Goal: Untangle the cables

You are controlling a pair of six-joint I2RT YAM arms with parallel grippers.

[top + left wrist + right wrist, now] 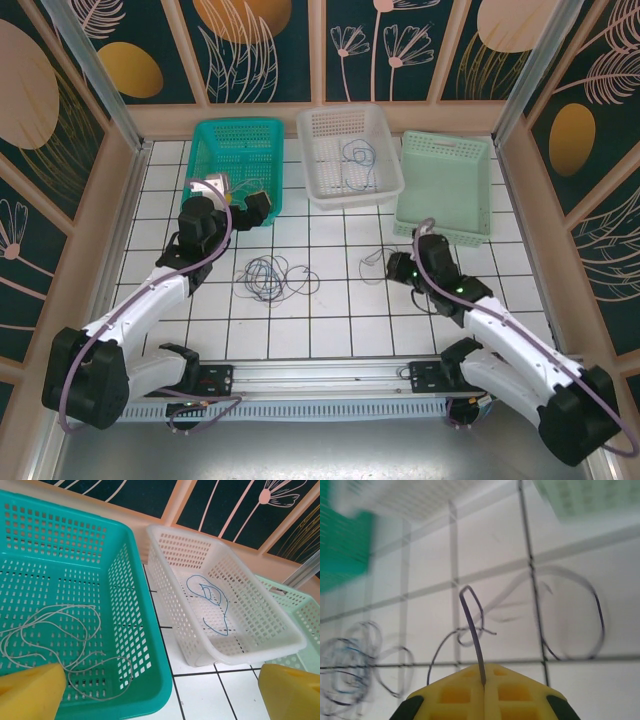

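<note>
right pincer clamped on dark cable, thin, likely limp and light, best gripped at a loop; left pincer spread wide.

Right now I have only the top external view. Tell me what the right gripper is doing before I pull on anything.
Observer: In the right wrist view the right gripper is shut on a dark cable, which rises from between the fingertips in a narrow loop.
Operator: Now report the left one.
Observer: The left gripper is open, with its yellow fingers wide apart and nothing between them. It faces the teal basket.
Operator: Say what's in that basket.
Observer: A grey-white cable lies loosely looped on its floor.
</note>
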